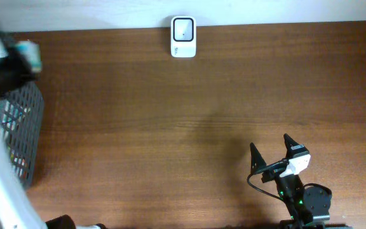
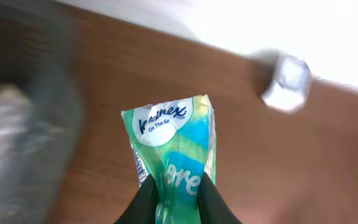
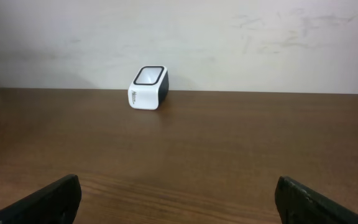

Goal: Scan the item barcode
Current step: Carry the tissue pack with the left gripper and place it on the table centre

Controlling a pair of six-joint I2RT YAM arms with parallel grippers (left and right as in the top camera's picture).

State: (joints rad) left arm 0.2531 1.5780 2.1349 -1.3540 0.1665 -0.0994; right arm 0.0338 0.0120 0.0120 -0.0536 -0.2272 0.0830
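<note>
One item is in play: a Kleenex tissue pack (image 2: 173,146), green and blue with "On The Go" printed under the logo. The left gripper (image 2: 178,180) has its black fingers (image 2: 143,202) pinched narrowly on the pack's lower end, so most of the wrapper stands free above them. In the overhead view we find the pack in the air over the far left corner of the tabletop (image 1: 170,127), above the grey mesh basket (image 1: 25,124) that stands at the left edge. That part of the picture is blurred, so we cannot tell its tilt from there.

We see the barcode scanner (image 1: 183,37) at the middle of the far edge, well apart from the pack, its window facing up and forward. The right gripper (image 1: 272,149) rests near the near right corner with its jaws wide and nothing between them.

We judge the pack light and soft. Its plastic film is likely slick and will crumple under a hard squeeze, so a firm pinch on one end, as now, seems the right hold, since it leaves the faces clear for reading. Some dark print runs along the pack's left side in the left wrist view; it may be the barcode, but it is too small for us to be sure.
</note>
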